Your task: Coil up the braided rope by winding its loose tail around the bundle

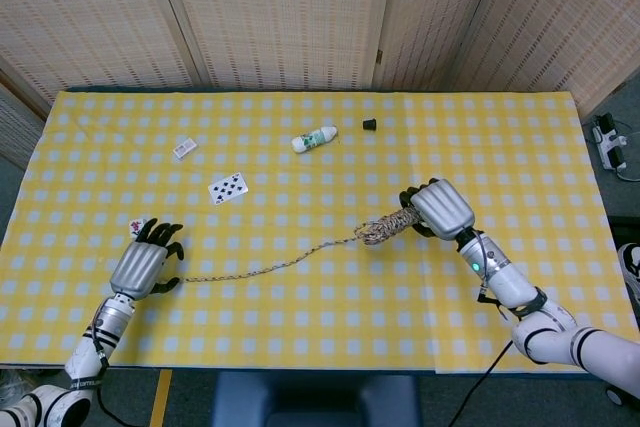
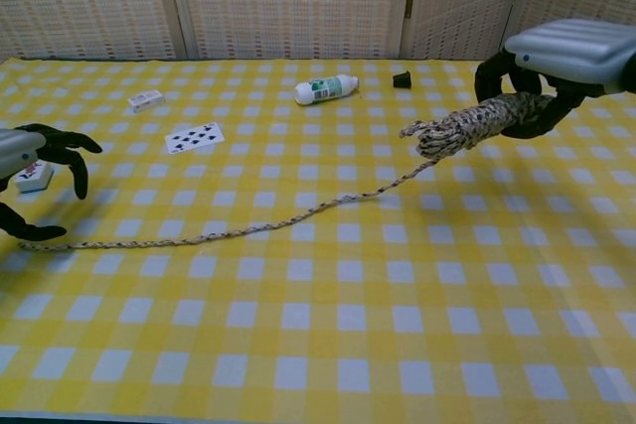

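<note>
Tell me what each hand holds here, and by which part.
The right hand grips the rope by its coiled bundle, lifted off the table. The left hand holds nothing; its fingers are spread over the tail's far end.

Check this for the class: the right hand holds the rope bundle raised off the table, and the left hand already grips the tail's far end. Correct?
Not quite. In the chest view the left hand is open above the tail's end, not gripping it. The right hand does hold the rope bundle raised.

Table [image 1: 520, 147] under yellow-and-white checked cloth. Lying on it: white bottle [image 1: 314, 138] on its side, far centre; small black cap [image 1: 369, 124] just right of it; playing card [image 1: 228, 188] left of centre; small white box [image 1: 184, 148] farther left; tile [image 2: 33, 176] near left edge; rope tail [image 2: 248, 230] trailing across the middle.
</note>
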{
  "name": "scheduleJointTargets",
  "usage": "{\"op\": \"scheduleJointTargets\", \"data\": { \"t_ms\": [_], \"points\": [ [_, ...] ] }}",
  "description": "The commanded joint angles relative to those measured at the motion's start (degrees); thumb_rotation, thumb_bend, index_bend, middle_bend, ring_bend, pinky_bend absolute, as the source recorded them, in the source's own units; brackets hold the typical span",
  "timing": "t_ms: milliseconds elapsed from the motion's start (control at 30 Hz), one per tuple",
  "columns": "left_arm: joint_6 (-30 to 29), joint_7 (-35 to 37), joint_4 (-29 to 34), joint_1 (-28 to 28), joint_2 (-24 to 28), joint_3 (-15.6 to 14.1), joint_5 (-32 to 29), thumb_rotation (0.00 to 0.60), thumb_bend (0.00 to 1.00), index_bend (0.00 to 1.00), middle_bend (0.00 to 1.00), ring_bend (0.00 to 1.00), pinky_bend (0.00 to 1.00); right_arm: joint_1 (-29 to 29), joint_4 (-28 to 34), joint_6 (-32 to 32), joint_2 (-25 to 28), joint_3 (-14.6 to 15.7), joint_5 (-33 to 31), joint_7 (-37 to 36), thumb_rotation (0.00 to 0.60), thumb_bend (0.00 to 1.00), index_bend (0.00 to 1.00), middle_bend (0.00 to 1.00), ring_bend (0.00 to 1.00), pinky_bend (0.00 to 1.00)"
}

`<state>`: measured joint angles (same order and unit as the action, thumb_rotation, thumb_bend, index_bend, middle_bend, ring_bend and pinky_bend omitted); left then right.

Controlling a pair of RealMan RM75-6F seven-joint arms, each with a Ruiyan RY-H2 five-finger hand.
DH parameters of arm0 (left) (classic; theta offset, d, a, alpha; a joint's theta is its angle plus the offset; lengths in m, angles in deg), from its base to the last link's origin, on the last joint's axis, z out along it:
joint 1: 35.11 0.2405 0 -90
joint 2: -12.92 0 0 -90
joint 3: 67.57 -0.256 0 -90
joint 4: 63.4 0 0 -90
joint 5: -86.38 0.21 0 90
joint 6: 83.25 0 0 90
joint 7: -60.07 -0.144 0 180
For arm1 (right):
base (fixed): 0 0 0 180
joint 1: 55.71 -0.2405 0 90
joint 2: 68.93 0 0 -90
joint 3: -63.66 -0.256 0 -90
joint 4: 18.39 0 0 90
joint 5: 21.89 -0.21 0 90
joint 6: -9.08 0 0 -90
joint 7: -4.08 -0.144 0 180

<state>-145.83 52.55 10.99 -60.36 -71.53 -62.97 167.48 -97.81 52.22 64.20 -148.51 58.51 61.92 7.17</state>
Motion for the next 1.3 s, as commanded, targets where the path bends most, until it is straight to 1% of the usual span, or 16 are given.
{"op": "scheduleJointTargets", "data": {
  "t_ms": [33,200,333,667,1300],
  "points": [
    [0.0,0.3,-0.8,0.2,-0.7,-0.6,-0.1,0.6,0.27,0.51,0.17,0.14,0.04,0.0,0.0,-0.1,-0.1,-0.1,-0.1,0.3,0.6,0.49,0.7,0.59,0.59,0.51],
    [0.0,0.7,-1.5,0.1,-1.8,-1.0,-0.2,0.6,0.29,0.53,0.18,0.14,0.04,-0.1,0.1,-0.4,-0.3,-0.1,-0.4,0.7,0.6,0.49,0.7,0.59,0.59,0.51],
    [0.4,0.4,-1.9,-0.2,-2.2,-1.1,-0.4,0.6,0.34,0.53,0.18,0.15,0.04,0.0,0.1,-0.7,-0.4,0.0,-0.5,1.0,0.6,0.49,0.7,0.59,0.59,0.51],
    [0.8,-0.6,-2.3,-0.4,-3.2,-1.6,-1.1,0.6,0.34,0.54,0.18,0.13,0.02,0.1,-0.7,-1.1,-0.8,0.2,-0.6,0.7,0.6,0.49,0.7,0.59,0.6,0.51],
    [2.1,-0.9,-2.9,-0.8,-4.0,-2.2,-2.1,0.6,0.4,0.56,0.18,0.13,0.0,0.4,-1.9,-1.9,-1.4,0.5,-1.0,0.4,0.6,0.49,0.7,0.59,0.59,0.51]
  ]
}}
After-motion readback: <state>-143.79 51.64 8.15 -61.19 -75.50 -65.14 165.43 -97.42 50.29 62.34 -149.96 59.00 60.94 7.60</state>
